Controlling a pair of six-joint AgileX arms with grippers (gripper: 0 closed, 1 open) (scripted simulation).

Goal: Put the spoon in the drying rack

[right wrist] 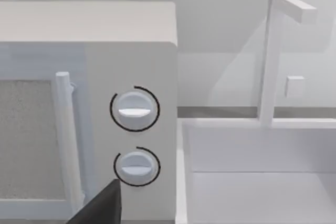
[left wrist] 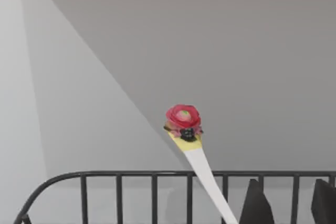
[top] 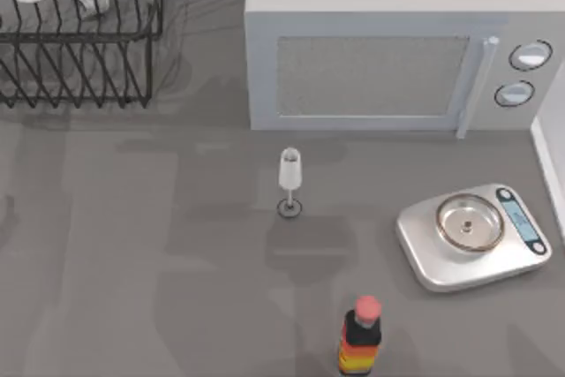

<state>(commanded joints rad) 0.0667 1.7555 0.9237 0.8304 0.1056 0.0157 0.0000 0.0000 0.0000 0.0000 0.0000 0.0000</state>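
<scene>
**A:** What sits closest to your lens?

**B:** My own fingertips (left wrist: pixel 254 203), two dark wedges of the left gripper (left wrist: pixel 289 205). They are spread, with an open gap between them. The spoon (left wrist: pixel 195 156) is not in that gap. Its white handle runs just beside one tip, on the outer side. I cannot tell whether it touches that tip.

**A:** And the spoon itself?

**B:** It stands tilted. The handle crosses the top rail of the drying rack (left wrist: pixel 157 173), and the red knob with its yellow band rises above the rail. The bowl end is below my view, so I cannot say what it rests on. From above, the rack is at the table's far left corner.

**A:** So what worries you?

**B:** Three things, all judgement. If I pull away carelessly, that near fingertip may drag the handle and lever the spoon out over the rail. The bars are thin and widely spaced, so an unsupported bowl could slide through and let the spoon drop sideways. And the knob looks top-heavy, so a nudge against the rail might topple it outward.

**A:** Anything nearby at risk?

**B:** The stemmed glass (top: pixel 290 178) stands mid-table, well apart from the rack. My right gripper (right wrist: pixel 100 211) is parked by the microwave (top: pixel 388 59) dials, out of the way.
</scene>
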